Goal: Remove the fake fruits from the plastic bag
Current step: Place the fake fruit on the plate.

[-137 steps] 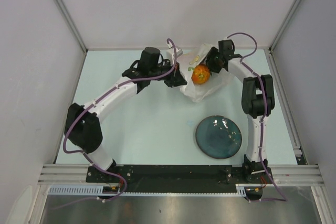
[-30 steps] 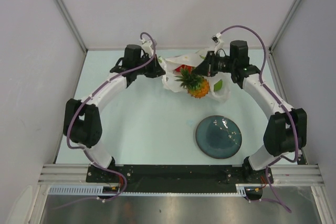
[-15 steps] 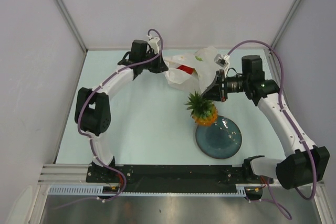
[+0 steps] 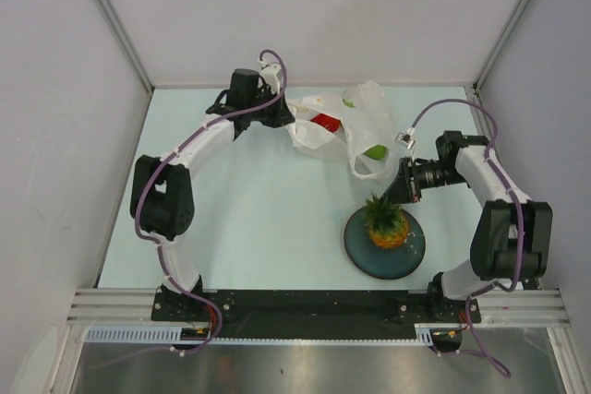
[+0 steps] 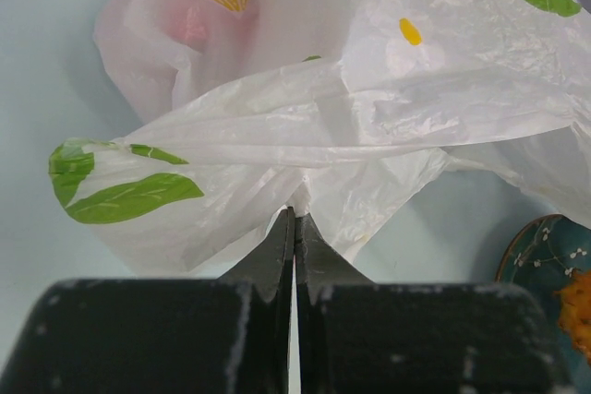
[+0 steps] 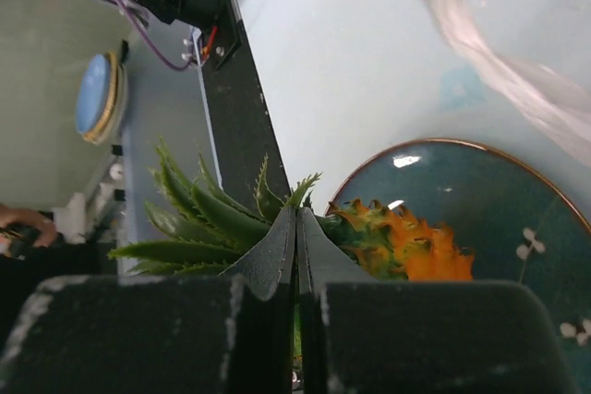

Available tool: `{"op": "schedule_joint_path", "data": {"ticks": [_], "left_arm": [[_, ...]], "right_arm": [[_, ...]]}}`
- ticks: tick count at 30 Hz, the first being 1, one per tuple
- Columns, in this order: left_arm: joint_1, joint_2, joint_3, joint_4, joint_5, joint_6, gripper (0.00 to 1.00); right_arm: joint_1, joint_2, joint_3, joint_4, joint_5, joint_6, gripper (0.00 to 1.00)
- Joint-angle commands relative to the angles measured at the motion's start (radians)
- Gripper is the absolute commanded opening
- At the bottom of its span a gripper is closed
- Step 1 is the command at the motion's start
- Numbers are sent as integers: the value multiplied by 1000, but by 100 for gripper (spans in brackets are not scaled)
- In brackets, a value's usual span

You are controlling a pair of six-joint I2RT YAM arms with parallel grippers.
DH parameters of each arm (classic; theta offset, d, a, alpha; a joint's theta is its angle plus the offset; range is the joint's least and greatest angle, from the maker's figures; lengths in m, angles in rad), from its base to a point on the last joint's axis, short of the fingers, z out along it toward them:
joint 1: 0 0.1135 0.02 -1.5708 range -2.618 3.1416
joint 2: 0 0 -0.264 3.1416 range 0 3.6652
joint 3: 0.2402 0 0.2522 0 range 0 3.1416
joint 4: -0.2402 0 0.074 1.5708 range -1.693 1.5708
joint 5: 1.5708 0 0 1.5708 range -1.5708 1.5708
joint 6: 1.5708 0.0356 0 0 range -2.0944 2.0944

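Just changed: the pineapple (image 4: 387, 225) now sits over the plate (image 4: 355, 244), orange body near the plate's middle and green crown pointing to the far side. 0.5 s ago it hung over the table (image 4: 240, 219) at the plate's far-left rim.

Right claw (image 4: 395, 196): clenched on the pineapple's crown. In the wrist view the fingertips (image 6: 295, 220) meet among the leaves, with the body (image 6: 411, 248) over the plate (image 6: 517, 200). Cannot tell whether the fruit's weight is on the plate.

Left claw (image 4: 284, 119): clenched on the near-left edge of the bag (image 4: 337, 131). In the wrist view the tips (image 5: 294, 220) pinch a fold of the film (image 5: 369, 126).

Bag: at the far middle of the table, slumped, well apart from the plate. 1 handle loop trails toward the right arm.

Left inside: a red fruit (image 4: 323, 122) shows through the film. A green fruit (image 4: 374, 151) lies at the bag's right end, by the handle loop. Other pieces cannot be made out.

Versus 1.0 s ago: the pineapple was at the bag's mouth with the right claw just behind it. It is clear of the bag now.

Versus 4.6 s ago: both claws were at the bag, and only the orange body showed inside it.

Meaning for the task: 1 fruit is out, by my reading. At least 2 remain.

Next, as I judge: free the crown, then return to the bag mouth while the left claw holds the edge.
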Motion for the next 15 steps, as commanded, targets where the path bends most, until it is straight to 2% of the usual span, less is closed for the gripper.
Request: {"op": "schedule_joint_path", "data": {"ticks": [1, 6, 15], "left_arm": [[-6, -70, 2, -3, -5, 39, 0], [-7, -75, -4, -8, -14, 53, 0], [-12, -87, -20, -5, -13, 59, 0]], "right_arm": [[-74, 113, 12, -129, -98, -158, 0], [-139, 252, 48, -296, -136, -334, 0], [-212, 326, 51, -296, -112, -397, 0]]}}
